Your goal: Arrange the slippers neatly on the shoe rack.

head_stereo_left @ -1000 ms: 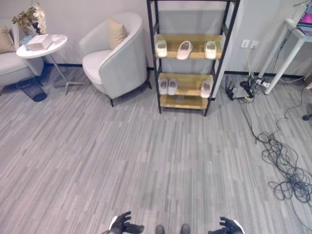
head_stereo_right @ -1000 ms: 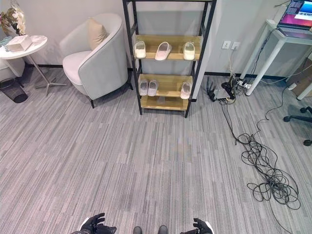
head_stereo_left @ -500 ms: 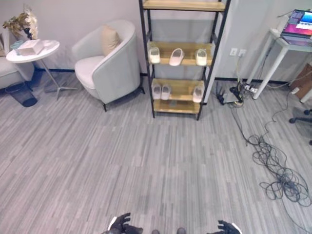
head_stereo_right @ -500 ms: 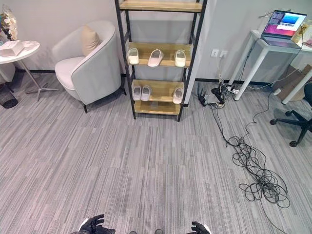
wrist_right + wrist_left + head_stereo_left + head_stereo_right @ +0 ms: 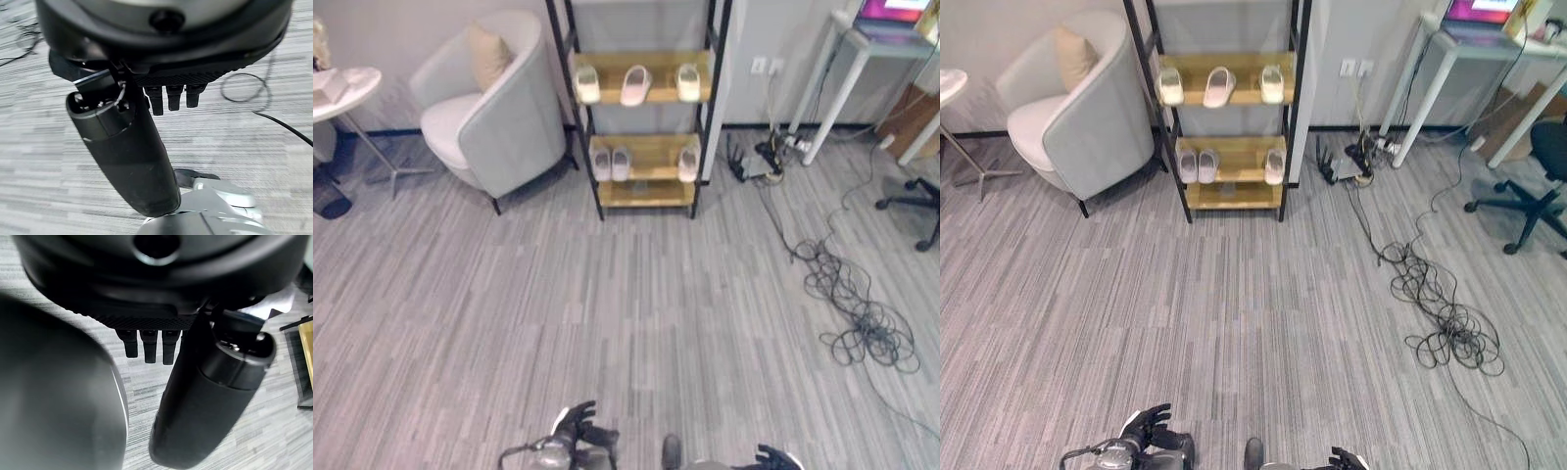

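A black-framed shoe rack (image 5: 570,117) with wooden shelves stands against the far wall. Three pale slippers lie apart on its upper shelf (image 5: 588,84) (image 5: 635,85) (image 5: 688,82), the middle one turned at an angle. On the lower shelf a pair (image 5: 611,164) sits side by side at the left and a single slipper (image 5: 689,162) at the right. My left hand (image 5: 576,426) and right hand (image 5: 773,457) hang low at the near edge, far from the rack. Both are open, with relaxed fingers (image 5: 149,345) (image 5: 171,98) and nothing in them.
A grey armchair (image 5: 489,127) with a beige cushion stands left of the rack, and a round white side table (image 5: 337,88) beyond it. A tangle of black cables (image 5: 862,313) lies on the floor to the right, near a white desk (image 5: 847,59) and an office chair's base (image 5: 915,196).
The whole picture has shifted, so the camera moved; the rack now shows further left. My left hand shows a little higher. The slippers have not moved.
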Robot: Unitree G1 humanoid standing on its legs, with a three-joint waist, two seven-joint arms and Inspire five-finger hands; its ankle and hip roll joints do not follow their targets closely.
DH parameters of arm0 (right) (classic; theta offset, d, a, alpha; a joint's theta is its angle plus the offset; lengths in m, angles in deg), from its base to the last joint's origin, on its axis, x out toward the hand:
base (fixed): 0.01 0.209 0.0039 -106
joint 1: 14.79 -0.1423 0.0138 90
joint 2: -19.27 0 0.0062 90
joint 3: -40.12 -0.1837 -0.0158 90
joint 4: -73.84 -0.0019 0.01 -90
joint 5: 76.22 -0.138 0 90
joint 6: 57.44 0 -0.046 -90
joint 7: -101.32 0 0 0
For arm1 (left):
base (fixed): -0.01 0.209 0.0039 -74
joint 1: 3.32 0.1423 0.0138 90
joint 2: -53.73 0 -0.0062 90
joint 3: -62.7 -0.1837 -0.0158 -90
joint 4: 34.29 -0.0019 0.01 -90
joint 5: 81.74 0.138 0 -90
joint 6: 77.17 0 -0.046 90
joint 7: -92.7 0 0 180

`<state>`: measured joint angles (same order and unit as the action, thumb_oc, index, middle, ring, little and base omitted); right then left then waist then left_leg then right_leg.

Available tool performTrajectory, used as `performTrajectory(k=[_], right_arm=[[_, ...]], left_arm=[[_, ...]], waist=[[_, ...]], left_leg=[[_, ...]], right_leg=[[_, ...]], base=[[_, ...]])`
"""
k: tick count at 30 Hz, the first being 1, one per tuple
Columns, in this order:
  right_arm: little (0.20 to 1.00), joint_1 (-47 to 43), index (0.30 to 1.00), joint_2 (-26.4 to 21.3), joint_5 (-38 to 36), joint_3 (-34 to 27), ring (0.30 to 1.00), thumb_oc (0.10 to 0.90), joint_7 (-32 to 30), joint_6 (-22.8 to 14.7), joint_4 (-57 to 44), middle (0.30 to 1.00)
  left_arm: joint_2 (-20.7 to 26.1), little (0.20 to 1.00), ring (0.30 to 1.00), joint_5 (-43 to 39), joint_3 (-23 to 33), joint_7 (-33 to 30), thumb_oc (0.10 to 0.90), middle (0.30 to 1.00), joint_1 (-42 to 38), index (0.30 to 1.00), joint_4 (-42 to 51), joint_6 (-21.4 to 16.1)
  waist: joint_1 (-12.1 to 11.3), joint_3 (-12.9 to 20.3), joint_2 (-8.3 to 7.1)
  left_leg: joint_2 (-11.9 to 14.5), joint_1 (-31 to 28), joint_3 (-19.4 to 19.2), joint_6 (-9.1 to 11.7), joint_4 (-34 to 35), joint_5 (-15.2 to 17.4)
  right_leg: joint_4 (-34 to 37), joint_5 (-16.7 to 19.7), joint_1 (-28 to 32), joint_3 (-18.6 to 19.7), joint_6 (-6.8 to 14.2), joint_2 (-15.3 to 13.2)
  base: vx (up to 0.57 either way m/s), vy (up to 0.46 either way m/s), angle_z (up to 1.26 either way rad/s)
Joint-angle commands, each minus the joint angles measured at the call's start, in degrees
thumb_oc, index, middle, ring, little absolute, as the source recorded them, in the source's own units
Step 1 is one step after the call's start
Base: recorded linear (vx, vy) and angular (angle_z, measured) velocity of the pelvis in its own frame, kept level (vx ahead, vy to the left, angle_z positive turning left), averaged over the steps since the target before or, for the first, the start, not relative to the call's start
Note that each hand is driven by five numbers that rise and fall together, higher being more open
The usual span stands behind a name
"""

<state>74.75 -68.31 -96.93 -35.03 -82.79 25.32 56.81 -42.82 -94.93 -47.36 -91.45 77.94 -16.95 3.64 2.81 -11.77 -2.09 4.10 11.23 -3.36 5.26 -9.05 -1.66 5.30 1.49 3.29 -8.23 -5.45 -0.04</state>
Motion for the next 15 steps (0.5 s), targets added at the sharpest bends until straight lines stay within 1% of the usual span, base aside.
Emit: performTrajectory(k=[1,2,3,4,5,6,7,8,9,10,11,12,13,14,15], right_arm=[[0.900,-0.72,0.900,-0.96,-1.97,-0.69,0.900,0.800,-0.16,-1.88,-0.49,0.900],[0.900,-0.54,0.900,-0.51,-1.59,-0.43,0.900,0.800,0.12,-1.79,-0.65,0.900],[0.900,-0.52,0.900,-0.49,-1.58,-0.42,0.900,0.800,0.11,-1.78,-0.66,0.900],[0.900,-0.54,0.900,-0.29,-1.01,-0.50,0.900,0.800,0.44,-1.65,-0.29,0.900],[0.900,-0.53,0.900,-0.28,-1.01,-0.50,0.900,0.800,0.45,-1.66,-0.28,0.900],[0.900,-0.68,0.900,-0.18,-0.83,-0.50,0.900,0.800,0.54,-1.57,-0.20,0.900],[0.900,-0.93,0.900,-0.23,-0.42,-0.44,0.900,0.800,0.74,-1.43,-0.03,0.900],[0.900,-1.32,0.900,-0.22,-0.24,-0.64,0.900,0.800,0.95,-1.32,-0.14,0.900],[0.900,-1.56,0.900,-0.08,-0.20,-0.65,0.900,0.800,1.11,-1.19,-0.44,0.900],[0.900,-1.94,0.900,0.02,-0.19,-0.43,0.900,0.800,1.31,-1.16,-1.04,0.900],[0.900,-2.39,0.900,0.03,-0.13,-0.43,0.900,0.800,1.31,-1.08,-1.46,0.900],[0.900,-2.85,0.900,0.14,-0.11,-0.35,0.900,0.800,1.34,-1.12,-1.87,0.900],[0.900,-3.03,0.900,0.08,-0.05,-0.56,0.900,0.800,1.16,-1.20,-2.06,0.900],[0.900,-3.14,0.900,0.18,-0.01,-0.57,0.900,0.800,1.11,-1.31,-2.26,0.900],[0.900,-2.82,0.900,0.17,0.09,-0.60,0.900,0.800,1.11,-1.55,-2.74,0.900]], left_arm=[[-0.76,0.900,0.900,-0.70,-1.31,0.00,0.800,0.900,1.20,0.900,0.74,-2.06],[-0.45,0.900,0.900,-0.55,-1.14,0.02,0.800,0.900,1.39,0.900,0.47,-2.09],[-0.43,0.900,0.900,-0.55,-1.14,0.02,0.800,0.900,1.41,0.900,0.47,-2.09],[-0.37,0.900,0.900,-0.37,-0.84,0.21,0.800,0.900,1.64,0.900,0.08,-1.99],[-0.36,0.900,0.900,-0.37,-0.84,0.21,0.800,0.900,1.65,0.900,0.07,-2.00],[-0.24,0.900,0.900,-0.17,-0.64,0.23,0.800,0.900,1.60,0.900,-0.09,-1.97],[-0.06,0.900,0.900,-0.02,-0.64,0.30,0.800,0.900,1.55,0.900,-0.07,-1.98],[-0.17,0.900,0.900,0.13,-0.66,0.33,0.800,0.900,1.37,0.900,0.08,-2.03],[-0.06,0.900,0.900,0.24,-0.77,0.36,0.800,0.900,1.32,0.900,0.20,-2.04],[0.17,0.900,0.900,0.11,-0.79,0.42,0.800,0.900,1.22,0.900,0.70,-1.96],[0.23,0.900,0.900,-0.01,-0.73,0.47,0.800,0.900,1.08,0.900,0.98,-1.87],[0.32,0.900,0.900,-0.12,-0.58,0.39,0.800,0.900,0.87,0.900,1.18,-1.82],[0.42,0.900,0.900,-0.15,-0.56,0.37,0.800,0.900,0.70,0.900,1.33,-1.83],[0.43,0.900,0.900,-0.30,-0.63,0.26,0.800,0.900,0.67,0.900,1.52,-1.91],[0.38,0.900,0.900,-0.30,-0.78,0.49,0.800,0.900,0.73,0.900,1.53,-2.00]], waist=[[-2.31,1.64,-0.55],[-2.69,2.44,-0.91],[-2.70,2.43,-0.98],[-2.94,3.31,-1.32],[-2.97,3.31,-1.37],[-2.94,3.61,-1.52],[-3.17,3.82,-1.69],[-3.28,4.04,-1.68],[-3.31,4.02,-1.49],[-3.00,3.68,-1.48],[-2.74,3.24,-1.21],[-2.32,2.76,-0.49],[-2.12,2.26,0.20],[-1.82,2.00,0.90],[-1.13,2.09,1.79]], left_leg=[[-0.75,4.71,-2.22,-0.67,-1.15,-1.86],[-1.54,4.06,-2.04,-1.26,-1.04,-1.14],[-1.59,4.02,-2.08,-1.28,-1.09,-1.06],[-2.96,2.94,-1.71,-2.44,-0.97,0.11],[-3.01,2.90,-1.76,-2.47,-0.97,0.15],[-3.32,2.09,-1.94,-2.98,-0.61,0.74],[-4.03,1.16,-2.26,-3.72,-0.33,1.37],[-4.77,0.26,-2.44,-4.58,0.10,2.08],[-5.16,-0.73,-2.43,-5.37,0.51,2.71],[-5.82,-2.28,-2.14,-6.33,0.94,3.31],[-6.12,-3.33,-1.92,-7.20,1.17,4.00],[-5.92,-4.65,-1.60,-7.76,1.59,4.50],[-5.88,-5.84,-1.57,-8.27,1.85,5.19],[-5.70,-7.64,-1.35,-8.50,2.60,5.88],[-5.69,-10.76,-0.34,-8.42,4.15,7.00]], right_leg=[[-4.78,-11.32,5.70,5.06,7.33,0.03],[-5.55,-12.14,6.61,6.07,7.63,0.08],[-5.57,-12.22,6.66,6.08,7.66,0.01],[-7.69,-12.53,6.72,6.64,8.37,-0.66],[-7.74,-12.60,6.73,6.67,8.40,-0.73],[-9.00,-12.29,6.37,6.98,8.88,-1.05],[-11.56,-11.35,5.45,7.18,10.18,-1.70],[-14.62,-9.53,4.08,6.76,11.97,-2.50],[-19.10,-7.77,1.70,6.97,13.24,-3.23],[-23.51,-3.98,-0.58,7.58,14.52,-3.67],[-27.77,-1.05,-2.26,8.01,15.52,-3.74],[-31.74,0.57,-4.02,7.66,16.08,-3.57],[-34.67,1.12,-5.88,6.46,16.60,-4.09],[-36.72,1.12,-8.02,4.88,16.17,-4.76],[-34.79,-0.71,-11.55,1.44,14.73,-5.84]], base=[[0.37,0.126,-0.18],[0.29,0.108,-0.28],[0.37,0.184,-0.53],[0.18,0.106,-0.58],[0.25,0.146,-0.52],[0.15,0.107,-0.50],[0.22,0.159,-0.43],[0.21,0.162,-0.51],[0.22,0.150,-0.27],[0.21,0.146,-0.25],[0.20,0.142,-0.05],[0.19,0.133,0.03],[0.23,0.133,0.13],[0.40,0.143,0.10],[0.34,0.096,0.07]])
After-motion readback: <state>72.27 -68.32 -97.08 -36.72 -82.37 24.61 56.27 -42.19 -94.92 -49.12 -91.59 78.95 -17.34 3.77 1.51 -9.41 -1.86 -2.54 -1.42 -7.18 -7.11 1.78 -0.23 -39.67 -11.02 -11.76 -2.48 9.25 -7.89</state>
